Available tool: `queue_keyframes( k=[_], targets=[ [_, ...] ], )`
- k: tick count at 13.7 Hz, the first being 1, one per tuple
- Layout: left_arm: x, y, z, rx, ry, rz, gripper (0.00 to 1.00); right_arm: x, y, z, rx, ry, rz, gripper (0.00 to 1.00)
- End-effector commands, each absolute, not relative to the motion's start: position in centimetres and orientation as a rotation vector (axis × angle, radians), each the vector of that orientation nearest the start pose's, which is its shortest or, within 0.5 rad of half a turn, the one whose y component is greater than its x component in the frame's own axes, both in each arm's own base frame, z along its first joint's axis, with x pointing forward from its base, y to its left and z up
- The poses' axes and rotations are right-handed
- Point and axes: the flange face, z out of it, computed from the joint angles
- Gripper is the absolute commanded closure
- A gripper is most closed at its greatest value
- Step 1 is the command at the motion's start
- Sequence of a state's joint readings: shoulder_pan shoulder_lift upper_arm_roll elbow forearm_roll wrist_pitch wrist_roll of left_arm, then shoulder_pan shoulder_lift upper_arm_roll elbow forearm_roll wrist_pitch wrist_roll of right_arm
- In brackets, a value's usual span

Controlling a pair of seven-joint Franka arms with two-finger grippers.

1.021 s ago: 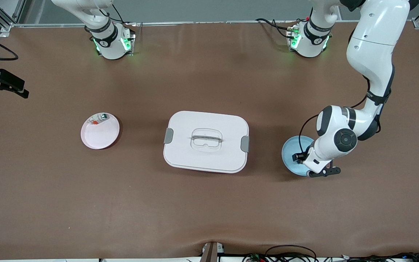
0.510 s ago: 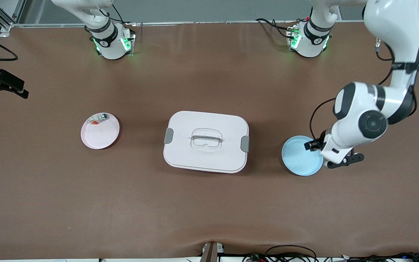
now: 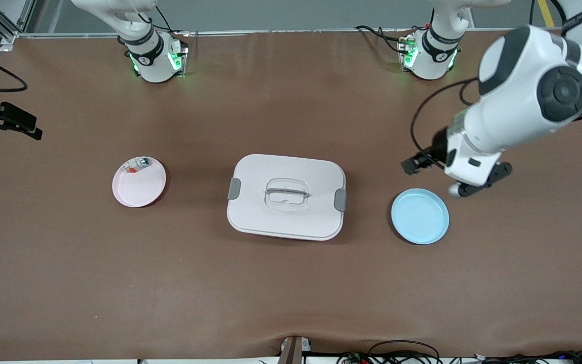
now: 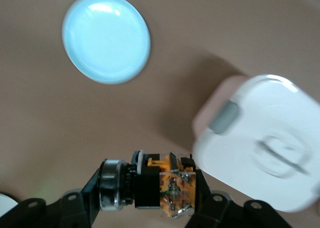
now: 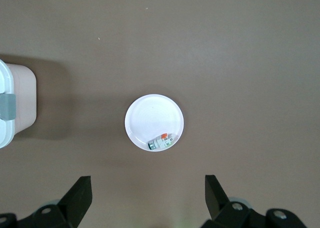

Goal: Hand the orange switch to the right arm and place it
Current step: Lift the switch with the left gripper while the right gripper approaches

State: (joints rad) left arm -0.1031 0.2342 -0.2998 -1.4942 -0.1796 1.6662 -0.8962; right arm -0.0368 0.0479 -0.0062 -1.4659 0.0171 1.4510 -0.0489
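Orange switch (image 4: 167,188), no legible markings, gripped in left gripper (image 3: 412,165) fingers; waiting right gripper (image 5: 147,195) fingers apart.

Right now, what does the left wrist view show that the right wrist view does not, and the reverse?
Only the left wrist view shows the orange switch, clamped in the left gripper, and the empty blue plate below it.

Only the right wrist view shows the pink plate with a small whitish part lying at its rim, and the right gripper with its jaws wide open and holding nothing, high over that plate.

Both show the brown table and part of the white lidded box with its grey latch.
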Motion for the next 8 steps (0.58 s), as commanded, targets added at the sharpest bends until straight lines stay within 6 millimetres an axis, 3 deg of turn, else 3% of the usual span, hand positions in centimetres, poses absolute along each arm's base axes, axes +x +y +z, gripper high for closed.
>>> queue_keyframes(
  k=[1, 3, 5, 8],
  targets=[
    [56.0, -29.9, 55.5, -3.153, -1.066, 0.436, 0.83, 55.3, -2.2, 63.8, -3.112, -0.006, 0.122, 0.00],
    [54.3, -34.1, 56.3, -3.142, -1.196, 0.432, 0.83, 55.2, -1.3, 63.9, -3.068, -0.013, 0.118, 0.00],
    [53.0, -38.3, 55.6, -3.059, -1.427, 0.450, 0.83, 55.2, -0.7, 63.8, -2.970, 0.001, 0.120, 0.00],
    [52.0, -43.4, 53.9, -2.831, -1.883, 0.508, 0.83, 55.2, 1.0, 63.3, -2.841, 0.245, 0.168, 0.00]
  ],
)
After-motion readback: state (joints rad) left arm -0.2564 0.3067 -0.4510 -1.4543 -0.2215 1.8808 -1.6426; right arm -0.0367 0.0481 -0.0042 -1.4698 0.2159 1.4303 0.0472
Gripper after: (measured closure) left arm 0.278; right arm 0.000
